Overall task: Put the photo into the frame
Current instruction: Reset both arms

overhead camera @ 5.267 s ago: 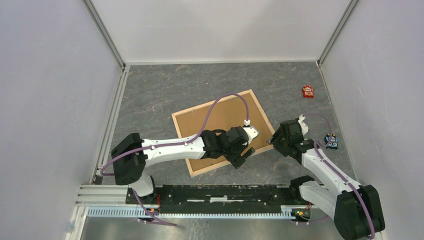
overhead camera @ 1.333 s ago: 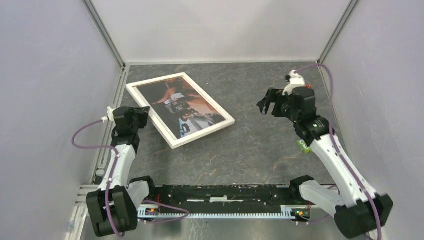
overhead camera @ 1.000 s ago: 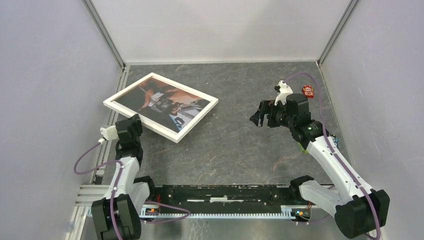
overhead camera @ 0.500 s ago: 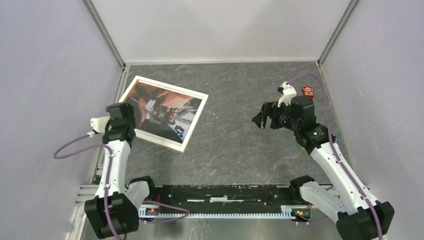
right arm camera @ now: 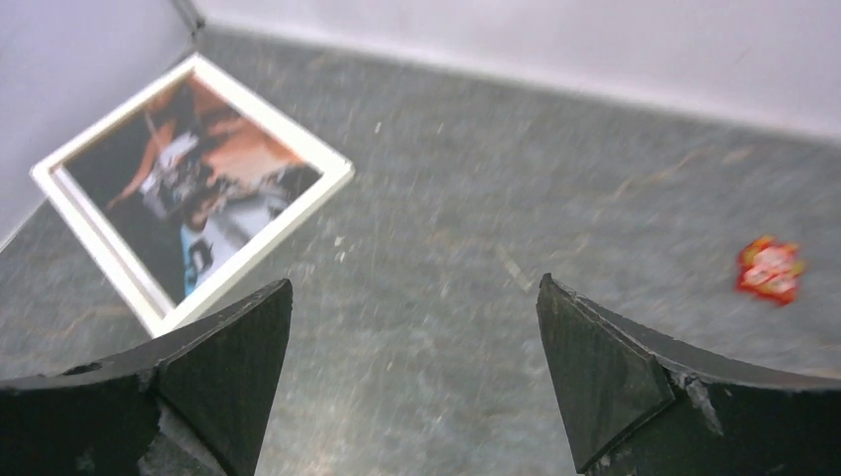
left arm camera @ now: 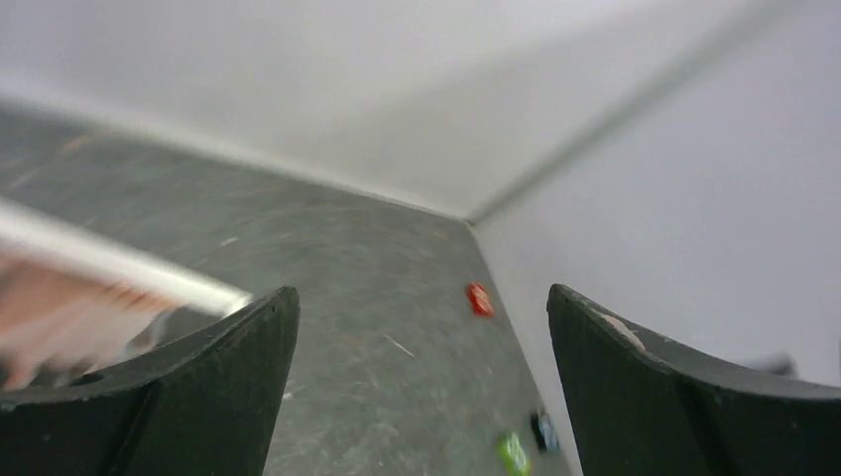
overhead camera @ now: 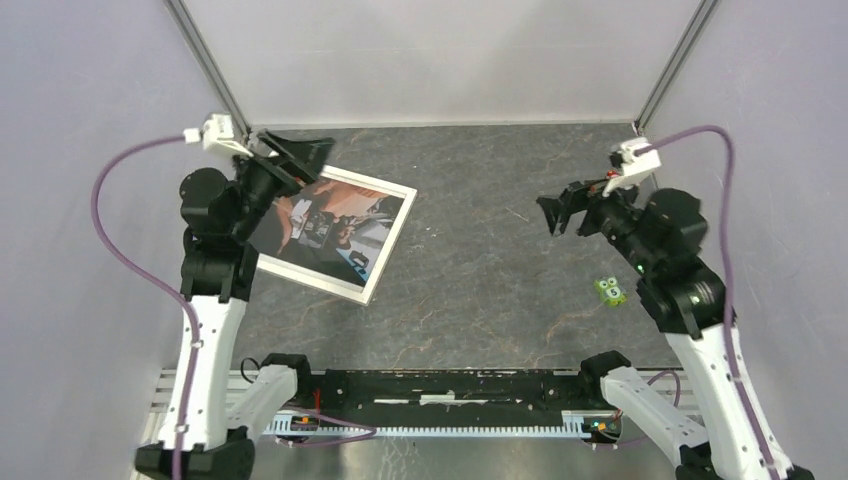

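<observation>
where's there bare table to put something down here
The table's middle is bare, from the frame across to the small green toy and forward to the near edge. The far middle strip is free too. Crowded: left rear, with the frame and left gripper.

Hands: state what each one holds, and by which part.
Nothing is held. The left hand and the right hand are both open and empty; the frame is touched by neither.

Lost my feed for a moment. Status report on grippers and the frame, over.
Left gripper open, empty, raised. Right gripper open, empty, raised. Photo inside the frame, flat on the table. Nothing in the way; small red piece far right.
</observation>
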Controlling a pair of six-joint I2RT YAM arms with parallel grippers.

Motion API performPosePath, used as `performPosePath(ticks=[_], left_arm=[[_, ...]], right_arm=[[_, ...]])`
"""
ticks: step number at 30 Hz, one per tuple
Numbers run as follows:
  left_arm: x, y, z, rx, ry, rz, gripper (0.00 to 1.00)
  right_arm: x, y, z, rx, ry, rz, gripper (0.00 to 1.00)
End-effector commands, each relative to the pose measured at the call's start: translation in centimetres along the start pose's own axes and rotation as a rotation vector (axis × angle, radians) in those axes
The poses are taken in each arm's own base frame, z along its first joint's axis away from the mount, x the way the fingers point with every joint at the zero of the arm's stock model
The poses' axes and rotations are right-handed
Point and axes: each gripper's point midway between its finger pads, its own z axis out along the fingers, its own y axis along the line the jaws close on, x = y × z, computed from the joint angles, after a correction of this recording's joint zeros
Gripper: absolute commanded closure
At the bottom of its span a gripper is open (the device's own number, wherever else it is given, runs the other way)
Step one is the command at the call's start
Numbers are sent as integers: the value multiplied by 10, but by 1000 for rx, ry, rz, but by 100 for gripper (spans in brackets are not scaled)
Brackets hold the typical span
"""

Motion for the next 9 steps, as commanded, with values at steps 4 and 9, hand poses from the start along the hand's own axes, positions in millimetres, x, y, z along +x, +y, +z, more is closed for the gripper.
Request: performPosePath(ticks=[4,9], left_arm=[[-11,-146,-80,561,-66,591,0],[-12,-145,-84,560,-74,638,0]], right_arm=[[-92,-24,-73,197,-354,-136,2],[-101,-30,-90,245,-441,-107,2]])
